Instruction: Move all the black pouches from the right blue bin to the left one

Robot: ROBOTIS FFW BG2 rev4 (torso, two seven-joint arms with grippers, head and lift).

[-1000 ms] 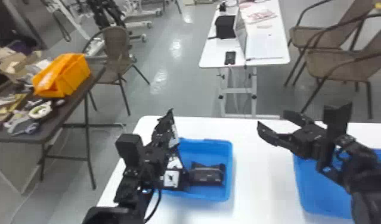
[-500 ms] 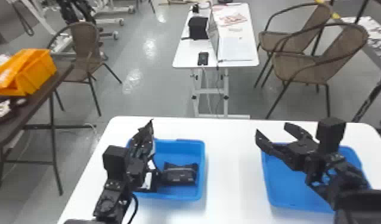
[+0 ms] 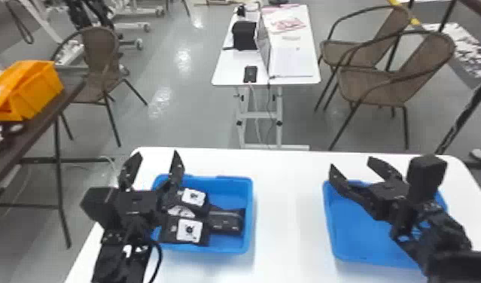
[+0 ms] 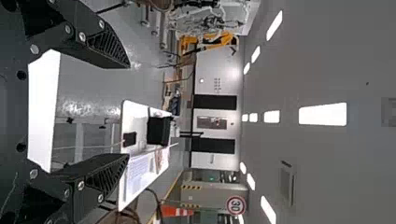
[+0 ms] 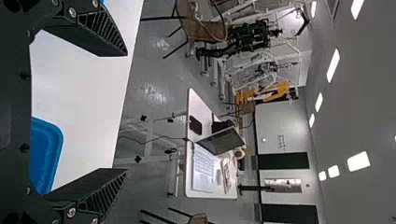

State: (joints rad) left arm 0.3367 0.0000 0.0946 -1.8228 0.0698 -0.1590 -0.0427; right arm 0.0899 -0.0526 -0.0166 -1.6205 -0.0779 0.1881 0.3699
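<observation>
Near the left blue plastic bin [image 3: 250, 214]: the black left gripper with two flat fingers [image 3: 156, 154] is at the far left corner of this bin, pointing away from the robot.
Left gripper state: its two fingers stand wide apart, as the left wrist view confirms also, and nothing is held between them.
Black pouches: one dark pouch [image 3: 227, 222] lies in the left bin, to the right of the left gripper and on its nearer side. Between this pouch and the gripper are black pieces with white square patches [image 3: 189, 230]; whether they are pouches, one cannot tell.
Right gripper: this black gripper with two flat fingers [image 3: 351, 162] is held above the far left part of the right blue plastic bin [image 3: 335, 241], well apart from the left gripper.
Right gripper state: its fingers are also widely spread, and it has hold of nothing.
White table: its smooth top [image 3: 288, 188] lies under both bins and fills the space between them.
Ahead of the grippers: a white side table [image 3: 232, 62] stands well apart, with an open laptop [image 5: 222, 141] and a small flat black device [image 3: 250, 74].
Further left of the left gripper: an orange box [image 3: 40, 90] rests on a dark table [image 3: 21, 139].
</observation>
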